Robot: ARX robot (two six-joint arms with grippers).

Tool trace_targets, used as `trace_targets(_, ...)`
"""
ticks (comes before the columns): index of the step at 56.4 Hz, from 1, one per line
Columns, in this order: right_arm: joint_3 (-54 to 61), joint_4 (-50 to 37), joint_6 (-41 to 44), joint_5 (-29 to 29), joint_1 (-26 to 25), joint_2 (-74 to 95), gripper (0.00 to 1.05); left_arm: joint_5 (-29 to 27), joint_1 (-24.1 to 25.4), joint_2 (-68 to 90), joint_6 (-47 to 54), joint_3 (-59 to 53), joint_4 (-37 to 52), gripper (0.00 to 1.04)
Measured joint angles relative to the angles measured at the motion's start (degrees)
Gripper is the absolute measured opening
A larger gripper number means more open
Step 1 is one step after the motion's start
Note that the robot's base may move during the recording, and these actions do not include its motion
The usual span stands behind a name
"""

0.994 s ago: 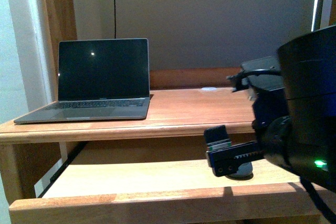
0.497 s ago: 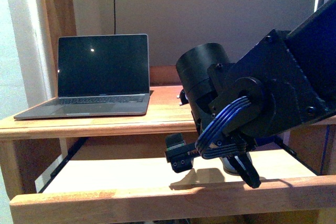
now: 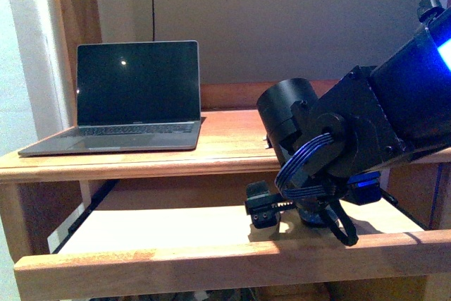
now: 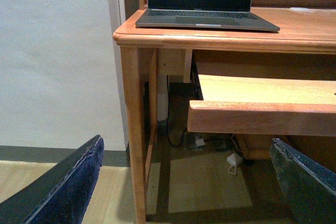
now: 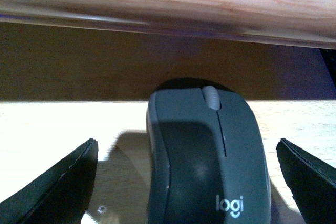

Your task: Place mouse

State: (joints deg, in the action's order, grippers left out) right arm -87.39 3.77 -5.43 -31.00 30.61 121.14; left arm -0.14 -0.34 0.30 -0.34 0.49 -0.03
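The mouse lies on the lower worktop between the wide jaws of our right gripper, touching neither, so we judge it not yet picked up. Our left gripper hangs wide and empty. Since half a second ago, our right arm has shifted rightward.

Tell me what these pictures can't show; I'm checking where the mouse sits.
- Right wrist view: the mouse is cut off at its rear by the picture's edge.
- Front view: the right arm mostly hides it.
- Left wrist view: the pull-out shelf runs past the edge; no mouse shows.
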Motion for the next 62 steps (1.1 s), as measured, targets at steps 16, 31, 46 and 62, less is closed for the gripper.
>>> trace_targets(16,-1.16,0.79,-1.99,1.40,-3.02,0.79,1.01,0.00,0.00,0.00,0.00,0.00,0.00,0.97)
trace_targets(31,0.85,0.20,-3.19,4.39,-4.57,-0.24,0.67,0.00,0.00,0.00,0.00,0.00,0.00,0.97)
trace_targets(46,6.34,-0.90,-3.56,7.65,-5.68,-5.05,0.62,0.00,0.00,0.00,0.00,0.00,0.00,0.97)
trace_targets(62,7.69,-0.35,-4.04,9.84,-5.90,-16.57,0.62,0.00,0.00,0.00,0.00,0.00,0.00,0.97)
